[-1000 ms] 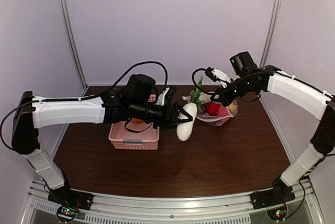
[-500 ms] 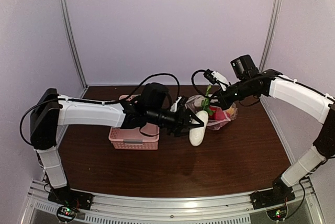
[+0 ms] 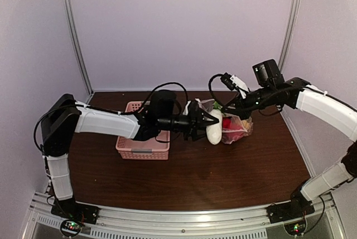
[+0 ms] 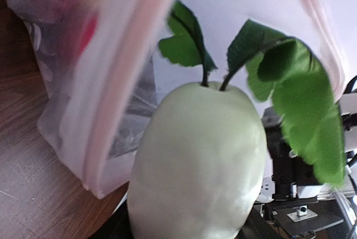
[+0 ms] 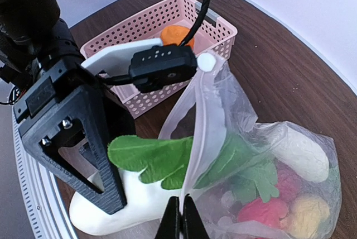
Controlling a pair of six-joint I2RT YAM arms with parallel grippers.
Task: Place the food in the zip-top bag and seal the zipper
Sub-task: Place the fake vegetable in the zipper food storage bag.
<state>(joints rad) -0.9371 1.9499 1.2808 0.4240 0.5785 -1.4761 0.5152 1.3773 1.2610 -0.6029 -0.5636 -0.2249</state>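
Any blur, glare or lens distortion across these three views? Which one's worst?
Left wrist is worst: the white-and-green toy fills the frame, soft, and the rim of the zip-top bag smears into pink streaks against a blown-out background. Right wrist is sharp, with only mild sheen on the bag film. Top external is evenly lit but barrel-distorted, the frame poles bowing.

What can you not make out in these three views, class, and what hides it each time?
Left wrist view: the whitish-and-green piece fills the frame, hiding how the left tool grips it; the zip-top bag rim is blurred.
Top view: the left arm covers much of the pink basket, hiding its contents.
Right wrist view: the right tool is cut off by the bottom edge.
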